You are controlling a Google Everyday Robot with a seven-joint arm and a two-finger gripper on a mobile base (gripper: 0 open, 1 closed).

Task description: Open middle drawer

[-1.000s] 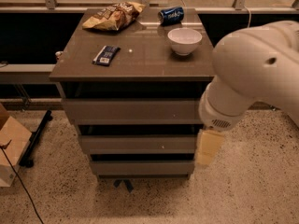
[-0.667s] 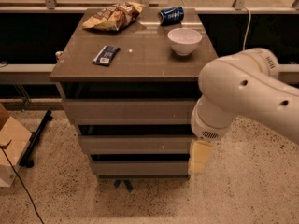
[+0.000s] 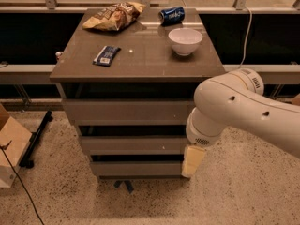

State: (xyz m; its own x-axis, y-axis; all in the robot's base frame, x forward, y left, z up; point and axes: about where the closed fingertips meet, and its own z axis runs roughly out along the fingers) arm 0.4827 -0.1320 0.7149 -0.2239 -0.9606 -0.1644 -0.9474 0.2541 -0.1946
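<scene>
Camera view: approach step in hand. Flat grey-brown middle drawer [image 3: 126,144] sits shut, second front down the grey-brown cabinet [image 3: 140,64]. Cream gripper [image 3: 193,161] hangs at its lower right corner; spread or closed, cannot tell. Next: catch the front's edge, pull. Since earlier, it's slid left and lower.

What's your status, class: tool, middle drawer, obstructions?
Tool low, right end of middle drawer. Middle drawer looks closed. Arm crosses its right end.
</scene>
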